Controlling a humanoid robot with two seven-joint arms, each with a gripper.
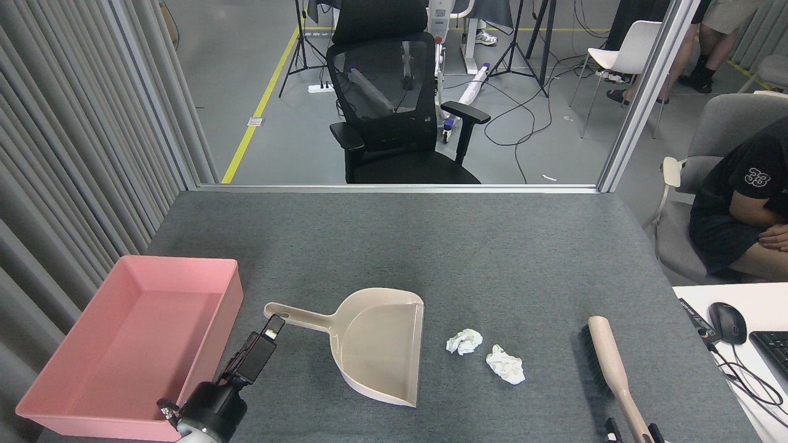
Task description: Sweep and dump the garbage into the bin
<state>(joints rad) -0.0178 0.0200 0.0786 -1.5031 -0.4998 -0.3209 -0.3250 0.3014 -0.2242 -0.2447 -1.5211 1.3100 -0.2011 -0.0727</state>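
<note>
Two crumpled white wads of garbage (465,341) (506,364) lie side by side on the grey table, just right of the beige dustpan (381,344). The pink bin (141,344) stands at the left front with nothing in it. A beige brush (606,357) lies at the right front, its handle pointing toward me. My left gripper (274,326) is dark and narrow and sits right at the end of the dustpan's handle; one of its fingers shows plainly. My right gripper (632,432) barely shows at the bottom edge, one fingertip on each side of the brush handle.
A seated person (739,209) is close to the table's right edge. A white desk with a mouse (726,322) and a keyboard (777,351) adjoins the right front corner. A black office chair (400,111) stands beyond the far edge. Grey curtains line the left side.
</note>
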